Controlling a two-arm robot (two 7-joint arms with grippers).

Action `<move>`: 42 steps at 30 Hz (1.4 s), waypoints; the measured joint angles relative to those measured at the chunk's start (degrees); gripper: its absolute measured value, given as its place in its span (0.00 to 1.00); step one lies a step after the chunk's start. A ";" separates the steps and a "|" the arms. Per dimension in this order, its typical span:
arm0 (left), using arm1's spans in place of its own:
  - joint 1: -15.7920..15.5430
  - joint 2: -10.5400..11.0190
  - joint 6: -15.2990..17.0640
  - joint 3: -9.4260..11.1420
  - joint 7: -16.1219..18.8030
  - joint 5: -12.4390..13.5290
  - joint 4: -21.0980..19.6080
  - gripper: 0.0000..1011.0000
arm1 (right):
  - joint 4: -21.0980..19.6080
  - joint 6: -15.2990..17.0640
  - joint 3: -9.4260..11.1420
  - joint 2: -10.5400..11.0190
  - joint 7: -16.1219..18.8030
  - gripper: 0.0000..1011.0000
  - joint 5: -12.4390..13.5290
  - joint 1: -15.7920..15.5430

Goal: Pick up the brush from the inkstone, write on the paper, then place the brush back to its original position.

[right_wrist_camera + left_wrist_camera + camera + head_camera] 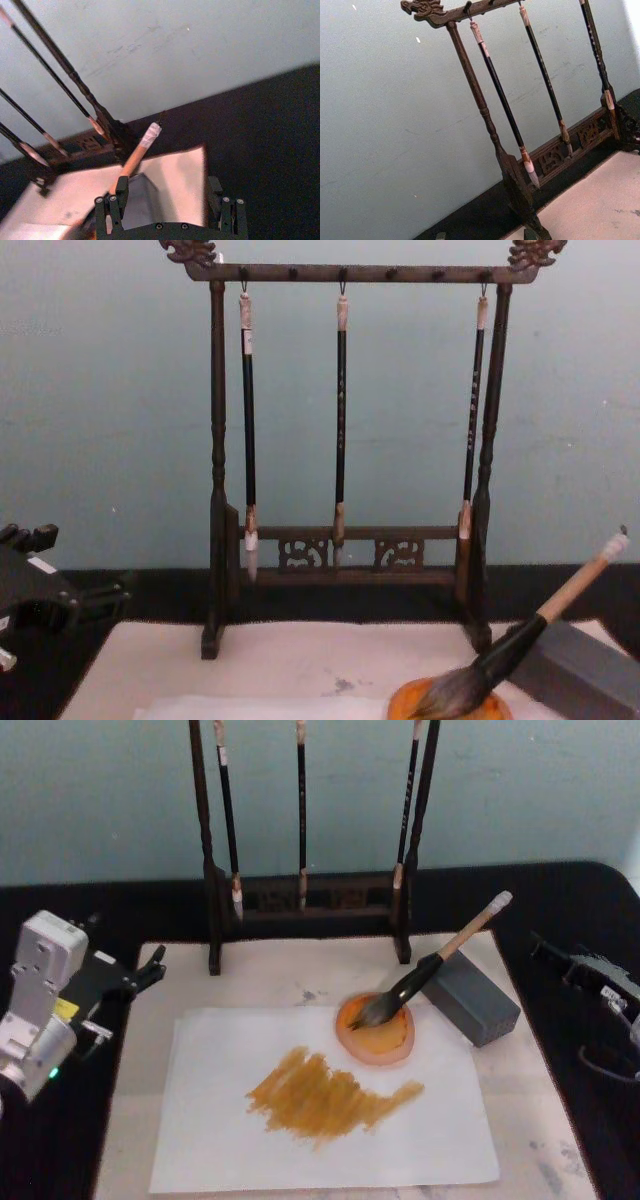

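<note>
The brush lies slanted, its bushy bristles in the round orange inkstone and its tan handle propped on a grey block. The chest view shows the brush and the inkstone low on the right. In front lies the white paper, marked with a broad orange-brown smear. My right gripper hangs open over the black table, right of the block and apart from the brush. In the right wrist view, that gripper stands with the brush handle beyond its fingers. My left gripper is parked open at the mat's left edge.
A dark wooden rack with three thin hanging brushes stands behind the inkstone, against a pale blue wall. A beige mat lies under the paper on the black table. The rack also shows in the left wrist view.
</note>
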 joint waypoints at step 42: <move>0.00 0.00 0.00 0.00 0.00 0.00 0.00 1.00 | 24.19 3.03 -4.34 -11.07 5.65 0.99 18.29 17.89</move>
